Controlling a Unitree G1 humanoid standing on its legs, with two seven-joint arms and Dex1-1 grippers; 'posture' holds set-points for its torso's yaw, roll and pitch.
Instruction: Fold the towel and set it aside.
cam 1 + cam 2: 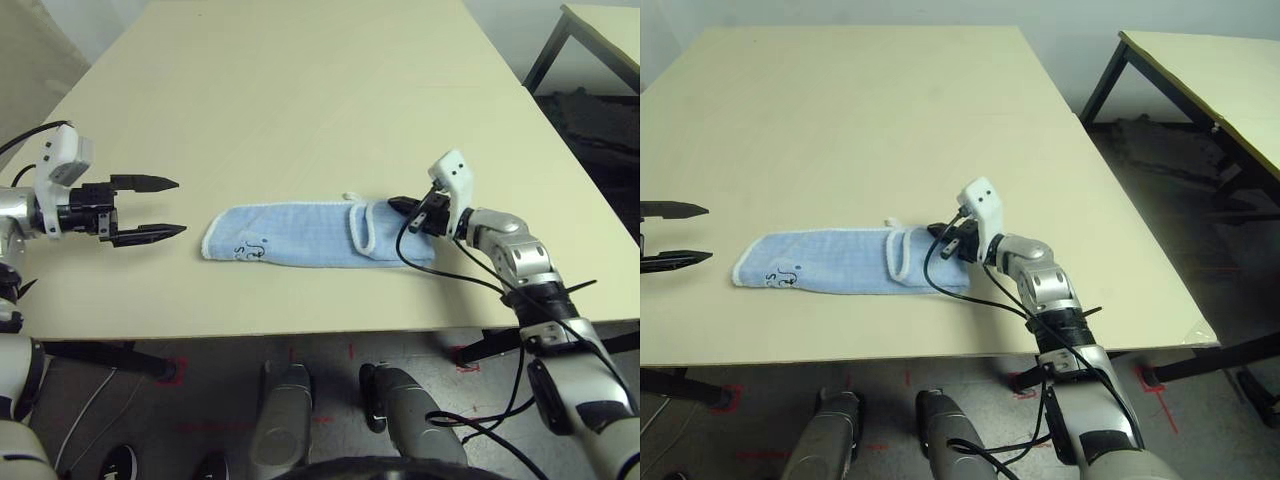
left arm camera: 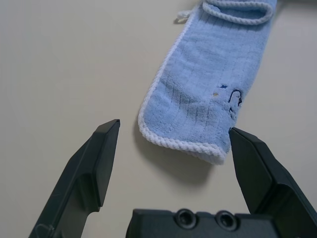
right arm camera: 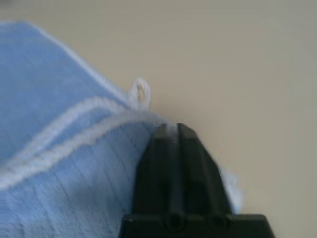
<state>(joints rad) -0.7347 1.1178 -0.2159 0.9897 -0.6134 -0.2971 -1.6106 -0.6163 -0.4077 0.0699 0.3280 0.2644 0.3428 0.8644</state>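
The towel (image 1: 300,235), light blue with white edging, lies near the table's front edge as a long narrow strip. Its right end is folded back over itself. A small white loop (image 1: 350,196) sticks out at the far side, and a dark embroidered mark (image 1: 250,250) shows near the left end. My right gripper (image 1: 405,207) rests at the towel's right end, its fingers (image 3: 173,148) pressed together on the white edging there. My left gripper (image 1: 165,207) hovers open just left of the towel's left end (image 2: 183,144), apart from it.
The beige table (image 1: 300,90) stretches far behind the towel. A black cable (image 1: 420,265) from my right wrist droops over the towel's right end. A second table (image 1: 1200,70) stands off to the right, across a gap of floor.
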